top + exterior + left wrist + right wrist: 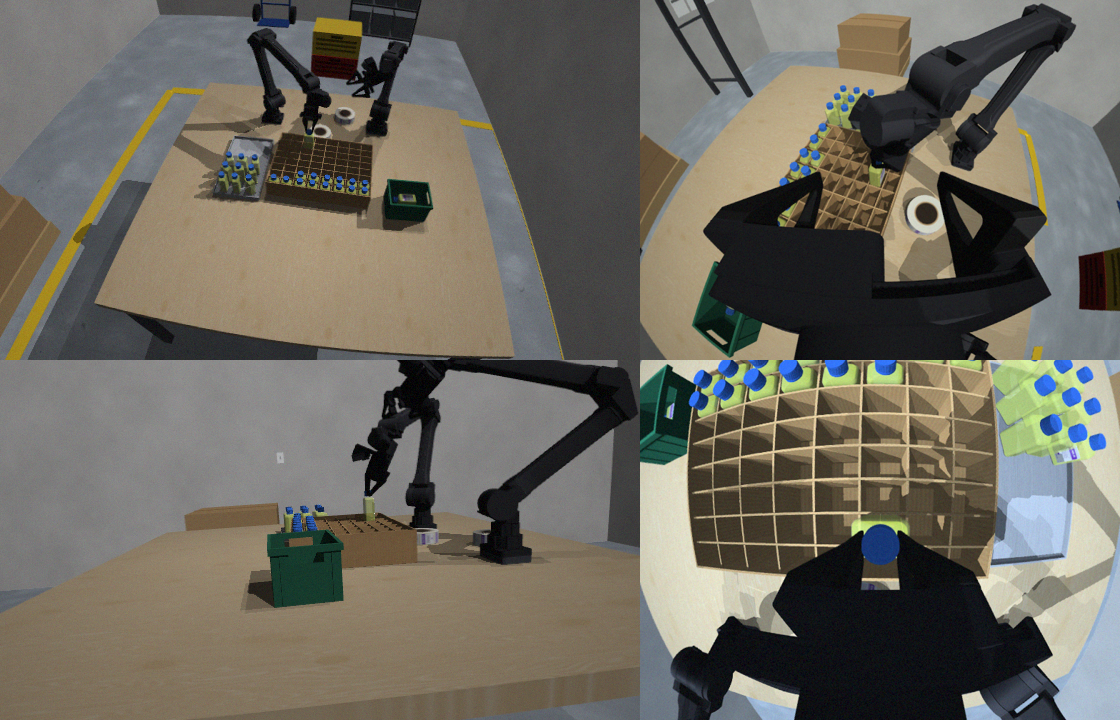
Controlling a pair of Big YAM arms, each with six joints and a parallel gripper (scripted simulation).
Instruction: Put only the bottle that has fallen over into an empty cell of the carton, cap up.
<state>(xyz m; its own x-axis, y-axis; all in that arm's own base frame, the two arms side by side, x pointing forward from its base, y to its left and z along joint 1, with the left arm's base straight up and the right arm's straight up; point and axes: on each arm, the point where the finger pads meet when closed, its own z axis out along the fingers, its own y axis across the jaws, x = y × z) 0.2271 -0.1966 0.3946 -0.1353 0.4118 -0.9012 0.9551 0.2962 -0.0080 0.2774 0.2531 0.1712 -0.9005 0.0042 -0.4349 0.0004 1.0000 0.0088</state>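
Over by the carton (320, 195) (385, 547) (892, 207) (756, 571), the right jaws (309, 129) (368, 494) are drawn narrow on the bottle (309, 141) (369, 509) (874, 176) (880, 520), pinching it up by its blue cap. I take it to be the fallen one. It hangs upright below them, cap up, over the carton's cells; from where I stand I can't quite tell whether its foot has gone into one. The left jaws (351, 89) (388, 412) stand wide, holding nothing, well apart from it.

It looks like a filled plastic bottle: modest weight, fairly stiff, unlikely to break. The cap end is the right place to hold it, since the broad shoulders would crowd the cell walls if gripped lower. The smooth cap could slip or let the body swing should the foot catch a divider, so I'd lower it straight and gently, then part the jaws only once it's seated.
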